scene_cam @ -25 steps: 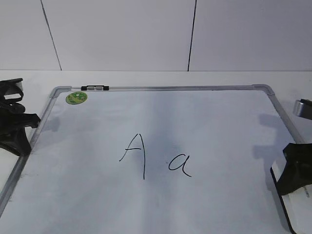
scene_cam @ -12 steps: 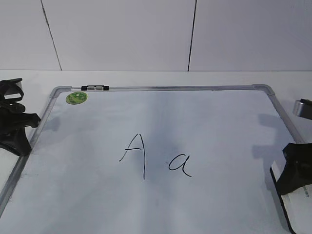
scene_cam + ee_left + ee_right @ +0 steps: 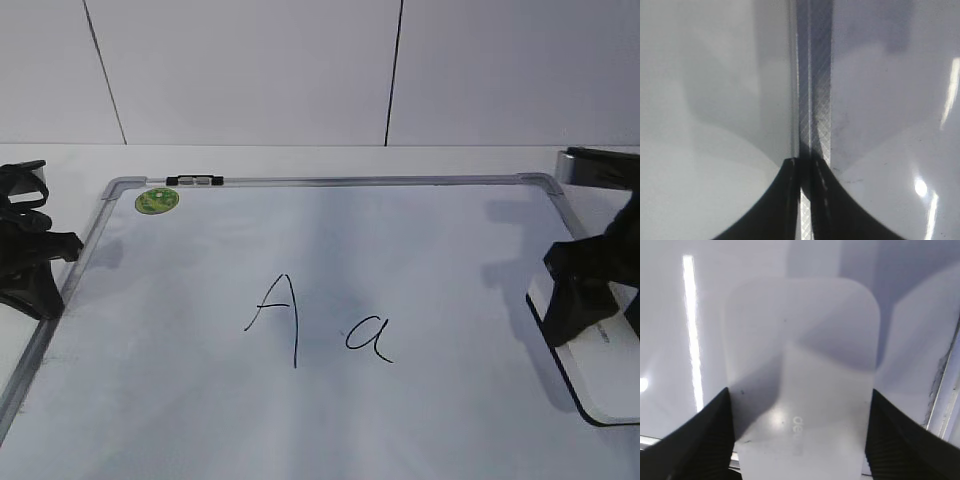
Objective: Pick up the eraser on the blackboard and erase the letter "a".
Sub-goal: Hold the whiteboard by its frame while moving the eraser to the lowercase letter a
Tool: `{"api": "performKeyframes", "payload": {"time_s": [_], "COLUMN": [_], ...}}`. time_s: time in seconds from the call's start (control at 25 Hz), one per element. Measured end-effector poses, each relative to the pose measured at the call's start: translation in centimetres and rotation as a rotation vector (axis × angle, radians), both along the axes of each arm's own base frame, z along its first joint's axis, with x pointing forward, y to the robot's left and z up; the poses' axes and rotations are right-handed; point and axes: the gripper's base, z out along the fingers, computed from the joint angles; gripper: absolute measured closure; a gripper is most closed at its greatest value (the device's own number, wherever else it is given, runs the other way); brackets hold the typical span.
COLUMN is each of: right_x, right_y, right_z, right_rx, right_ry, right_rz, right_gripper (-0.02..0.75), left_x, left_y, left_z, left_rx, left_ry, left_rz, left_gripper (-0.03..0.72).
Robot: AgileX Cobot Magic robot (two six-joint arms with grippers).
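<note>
While between black claw fingers, white rounded-oblong eraser (image 3: 800, 385), faint grey lettering.

The exterior camera looks down slantwise across the blackboard (image 3: 420, 250); both wrist cameras peer closely past their fingertips at it

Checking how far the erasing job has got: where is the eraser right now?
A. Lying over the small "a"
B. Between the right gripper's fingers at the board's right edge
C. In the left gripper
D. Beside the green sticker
B: the eraser sits between the right gripper fingers at the right edge of the blackboard, and the letter "a" is unwiped.
</note>
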Motion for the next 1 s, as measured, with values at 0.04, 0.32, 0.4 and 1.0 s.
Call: {"api": "performKeyframes", "payload": {"time_s": [0.04, 0.32, 0.4, 1.0], "right_x": [0.5, 4.2, 5.3, 7.0], "right_y": [0.4, 3.6, 4.6, 10.8], "right_z": [0.4, 1.8, 1.8, -2.5], "right_rx": [-0.013, -0.055, -0.061, -0.099], "right_ry": [0.002, -0.015, -0.03, 0.051], "right_rz": [0.013, 0.086, 0.113, 0.257], "right_gripper": [0.209, 0.209, 0.209, 0.209], "left_x": [0.0, 0.0, 0.0, 0.0], "left_y": [0.0, 0.0, 0.0, 0.0], "left_z": [0.0, 0.0, 0.0, 0.0], "left_rx": [0.0, -0.002, -0.002, -0.002], "left_ry": [0.0, 0.0, 0.0, 0.0], "left_rz": [0.0, 0.001, 0.001, 0.001], "left_gripper": [0.661, 0.661, 0.661, 0.661]}}
